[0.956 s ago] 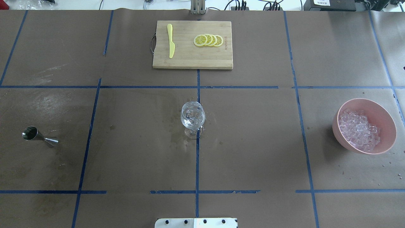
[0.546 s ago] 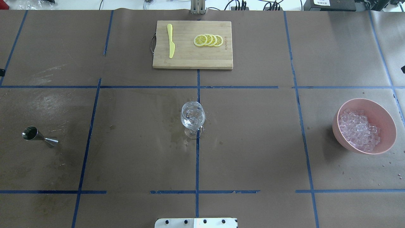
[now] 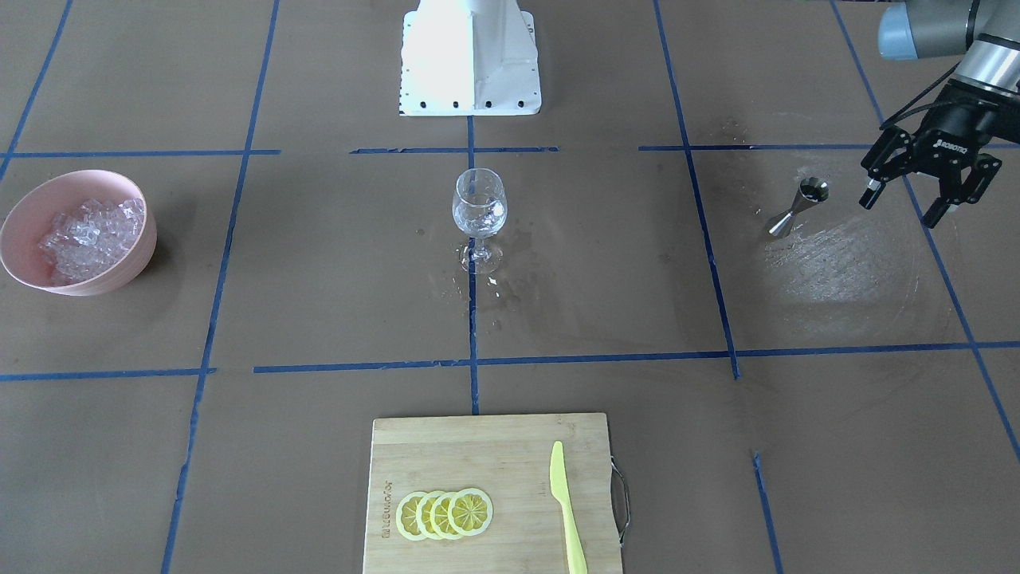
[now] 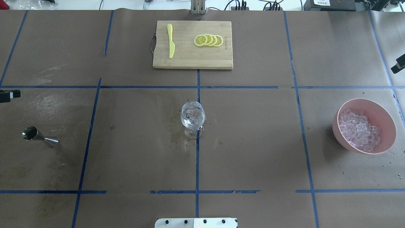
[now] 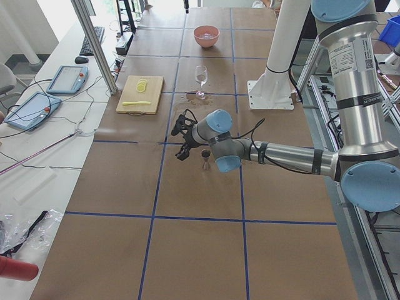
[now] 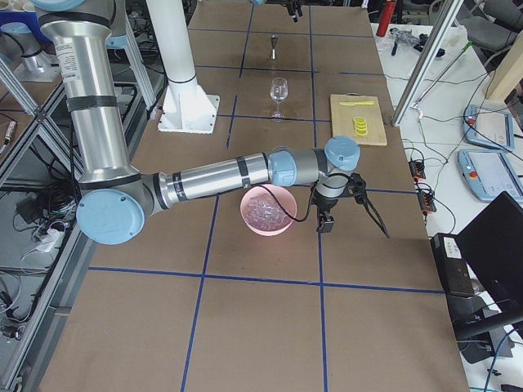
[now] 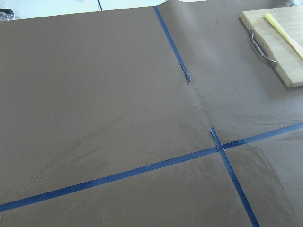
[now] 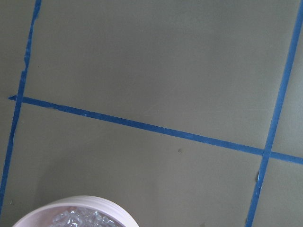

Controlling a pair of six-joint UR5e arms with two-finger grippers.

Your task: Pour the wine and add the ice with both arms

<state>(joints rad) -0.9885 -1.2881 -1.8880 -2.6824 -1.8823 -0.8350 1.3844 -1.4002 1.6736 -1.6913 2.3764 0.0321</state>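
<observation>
A stemmed wine glass (image 4: 192,117) stands upright at the table's middle, with a little clear wine (image 3: 478,217) low in its bowl. A steel jigger (image 4: 38,136) stands at the left; I cannot tell what it holds. A pink bowl (image 4: 384,110) at the right holds a heap of ice (image 4: 359,129). My left gripper (image 3: 899,209) is open and empty, hovering just beside the jigger (image 3: 797,206), apart from it. My right gripper (image 6: 351,222) hangs with fingers spread beyond the bowl (image 6: 249,216), empty. Only one of its fingertips (image 4: 398,66) shows in the overhead view.
A wooden cutting board (image 4: 190,61) at the far middle carries a yellow knife (image 4: 171,41) and several lemon slices (image 4: 208,40). Wet stains surround the glass foot (image 3: 486,279). The white robot base (image 3: 470,64) sits at the near edge.
Both arms have come inward. The left gripper's fingertip has entered the overhead view at the left edge, and the right one's at the right edge. Glass, jigger and bowl have not moved.
</observation>
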